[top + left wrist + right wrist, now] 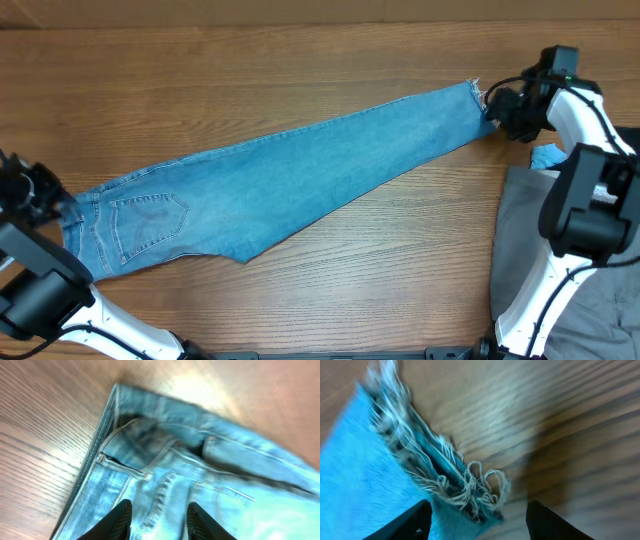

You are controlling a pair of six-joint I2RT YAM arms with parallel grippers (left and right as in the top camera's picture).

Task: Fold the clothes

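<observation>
The light-blue denim jeans (290,180) lie flat, doubled lengthwise, running diagonally from the waist at the left to the frayed hem (478,92) at the upper right. A stitched back pocket (148,215) faces up. My left gripper (48,195) is at the waist end. In the left wrist view it (159,521) is open, with the waistband (150,435) just beyond the fingers. My right gripper (497,106) is at the hem. In the right wrist view it (477,521) is open, with the frayed hem corner (470,490) between its fingers. No black top is in view.
Grey trousers (520,235) lie at the right edge beside the right arm's base. A small bright-blue scrap of cloth (548,157) shows above them. The table (300,60) is brown wood.
</observation>
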